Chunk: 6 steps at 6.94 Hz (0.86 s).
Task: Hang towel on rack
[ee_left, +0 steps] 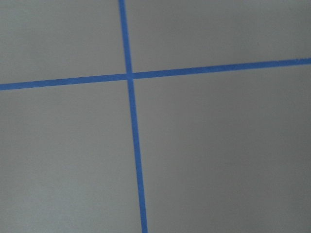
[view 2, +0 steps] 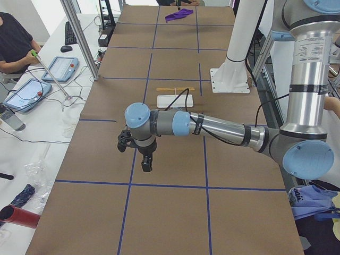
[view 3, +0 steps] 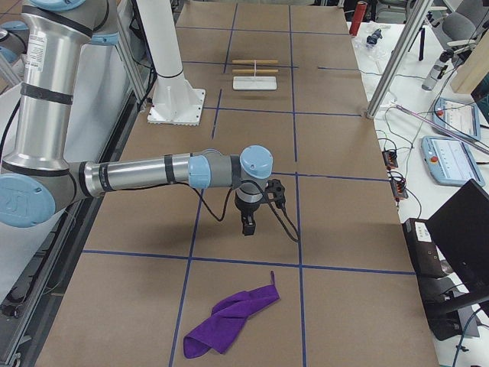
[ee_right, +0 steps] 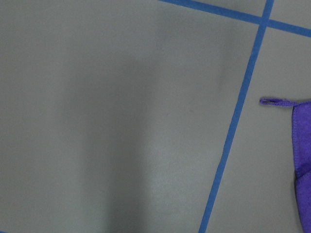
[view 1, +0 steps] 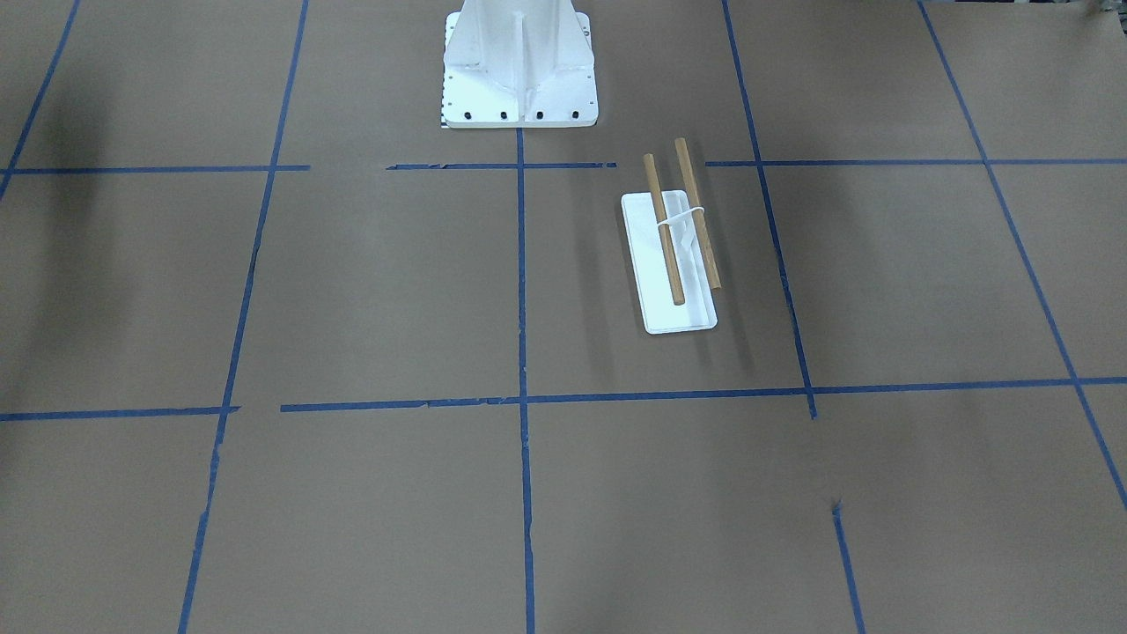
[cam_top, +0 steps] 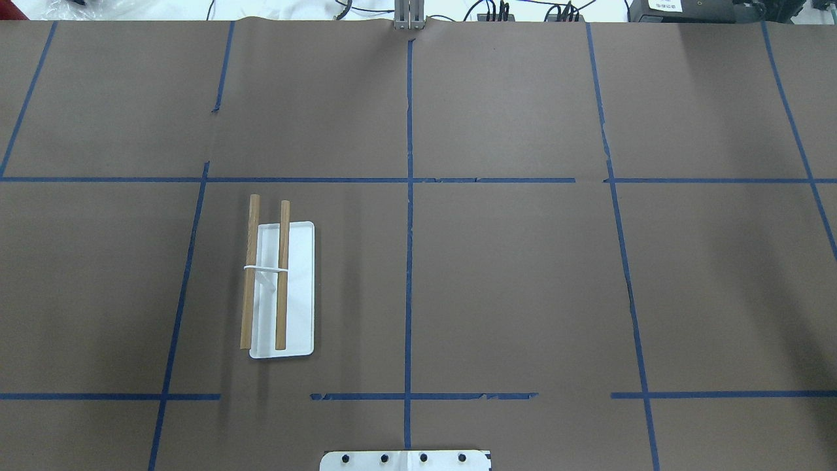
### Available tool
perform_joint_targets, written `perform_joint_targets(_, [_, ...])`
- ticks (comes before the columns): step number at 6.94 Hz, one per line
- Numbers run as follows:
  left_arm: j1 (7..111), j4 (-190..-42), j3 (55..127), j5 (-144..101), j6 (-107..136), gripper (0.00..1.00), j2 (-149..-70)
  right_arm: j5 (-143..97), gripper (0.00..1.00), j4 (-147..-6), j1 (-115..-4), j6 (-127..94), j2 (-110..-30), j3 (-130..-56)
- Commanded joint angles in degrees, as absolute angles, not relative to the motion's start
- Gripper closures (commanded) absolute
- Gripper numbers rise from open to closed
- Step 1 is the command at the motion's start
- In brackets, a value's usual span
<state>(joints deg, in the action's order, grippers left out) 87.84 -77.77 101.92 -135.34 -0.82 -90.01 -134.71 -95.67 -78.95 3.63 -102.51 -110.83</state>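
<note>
The brown-papered counter (cam_top: 523, 294), gridded with blue tape (cam_top: 409, 261), carries the rack (cam_top: 299, 294) on the robot's left half. The towel (view 3: 229, 321) lies crumpled at the counter's right end. Both arms reach out level, wrists bent down, so the left pincer (view 2: 147, 162) and right pincer (view 3: 249, 225) hang over bare paper; I cannot tell whether either is spread or pressed together.
</note>
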Motion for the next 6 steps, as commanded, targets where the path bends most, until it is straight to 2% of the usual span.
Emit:
perform_joint_targets(1, [89.3,-76.1,104.7,-135.8,-1.9,0.00,-89.8,-135.0,0.00,-95.7,-78.7,3.5,-102.5,-110.9])
perform_joint_targets(5, [89.2,-75.8,106.9,-135.9,-1.6,0.00,-89.7,-134.7,0.00,-95.7,-78.8,4.0,-102.7,-110.7])
perform_joint_targets(6, [89.1,-76.6,106.3,-135.9,-2.0,0.00,-89.8,-134.3,0.00,-95.2,-78.8,4.0,-102.6,-108.2])
